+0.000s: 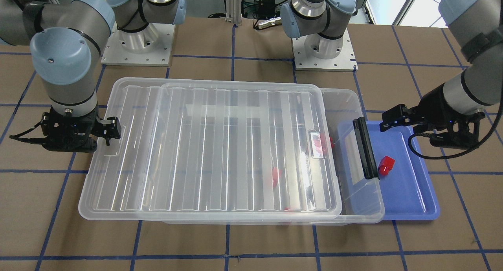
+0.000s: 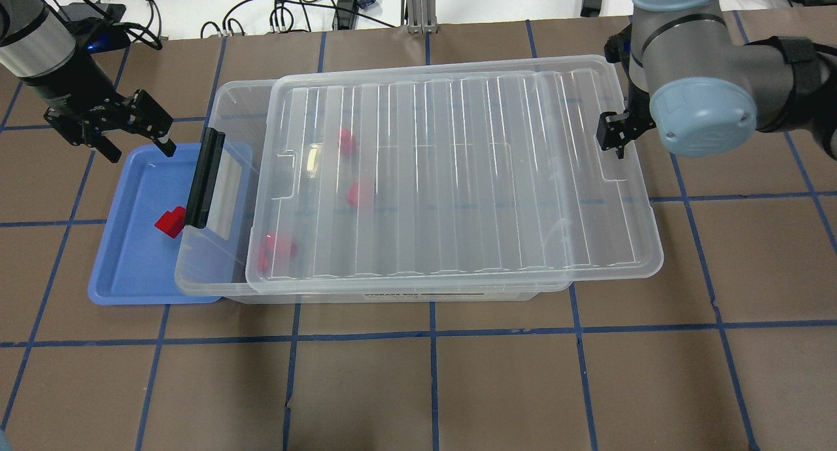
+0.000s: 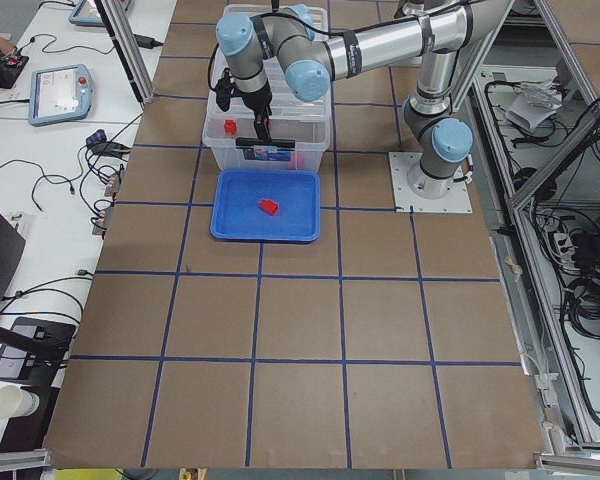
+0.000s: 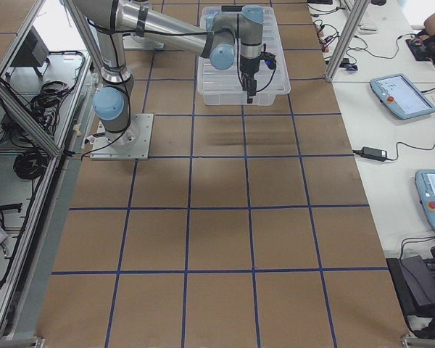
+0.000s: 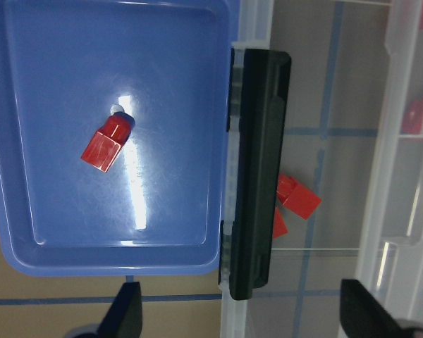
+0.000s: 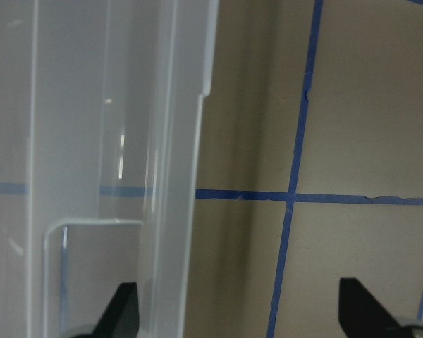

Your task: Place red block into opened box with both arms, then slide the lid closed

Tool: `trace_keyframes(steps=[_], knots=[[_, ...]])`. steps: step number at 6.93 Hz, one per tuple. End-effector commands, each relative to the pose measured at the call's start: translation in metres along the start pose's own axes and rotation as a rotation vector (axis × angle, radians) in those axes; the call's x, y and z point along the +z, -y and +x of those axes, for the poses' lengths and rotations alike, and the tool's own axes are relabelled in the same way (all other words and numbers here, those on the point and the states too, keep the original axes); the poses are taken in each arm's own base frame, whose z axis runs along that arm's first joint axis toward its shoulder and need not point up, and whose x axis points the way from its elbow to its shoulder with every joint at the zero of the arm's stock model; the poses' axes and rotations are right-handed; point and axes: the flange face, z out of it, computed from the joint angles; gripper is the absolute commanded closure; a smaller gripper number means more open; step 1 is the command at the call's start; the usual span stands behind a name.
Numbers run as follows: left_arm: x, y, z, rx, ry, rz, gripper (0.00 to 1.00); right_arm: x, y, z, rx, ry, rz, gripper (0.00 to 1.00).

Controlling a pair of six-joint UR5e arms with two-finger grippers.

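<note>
Left gripper (image 5: 243, 315) is hanging with its jaws spread wide and holding nothing, above the line where the blue tray (image 2: 127, 274) is meeting the black bar (image 2: 204, 176) on the box (image 2: 199, 271). Right gripper (image 6: 241, 317) is likewise standing open and empty, straddling the short edge of the lid (image 2: 458, 176) beside its recess, one finger over the rim and the other over the table (image 2: 431, 385); whether it is touching cannot be told. The red block (image 2: 171, 222) is lying alone on the tray, just beside the black bar and outside the box. The lid is resting on the box, offset toward the robot's right, overhanging that end and leaving a strip uncovered at the bar end. Four further red blocks (image 2: 359, 194) are showing inside the box. The box's bar end is overlapping the tray's edge.
</note>
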Motion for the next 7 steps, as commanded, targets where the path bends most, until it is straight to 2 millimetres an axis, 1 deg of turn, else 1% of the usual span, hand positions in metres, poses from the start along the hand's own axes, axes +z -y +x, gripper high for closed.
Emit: trace_keyframes(steps=[1, 2, 3, 4, 5, 6, 7], knots=[[0.04, 0.013, -0.067, 0.222, 0.039, 0.085, 0.0, 0.01, 0.001, 0.041, 0.064, -0.005, -0.003, 0.0], [0.067, 0.004, -0.093, 0.304, 0.061, 0.113, 0.0, 0.012, 0.001, 0.051, 0.071, -0.004, -0.006, 0.0], [0.086, 0.001, -0.095, 0.348, 0.095, 0.147, 0.0, 0.014, 0.002, 0.057, 0.08, -0.005, -0.007, 0.0], [0.105, -0.001, -0.094, 0.448, 0.125, 0.171, 0.0, 0.018, 0.001, 0.069, 0.103, -0.005, -0.01, 0.0], [0.134, -0.01, -0.089, 0.442, 0.1, 0.147, 0.0, 0.019, 0.0, 0.082, 0.125, -0.005, -0.012, 0.0], [0.157, -0.017, -0.084, 0.416, 0.087, 0.136, 0.0, 0.023, -0.001, 0.088, 0.137, -0.002, -0.018, 0.0], [0.164, -0.017, -0.083, 0.421, 0.119, 0.163, 0.0, 0.026, -0.003, 0.094, 0.148, 0.001, -0.023, 0.0]])
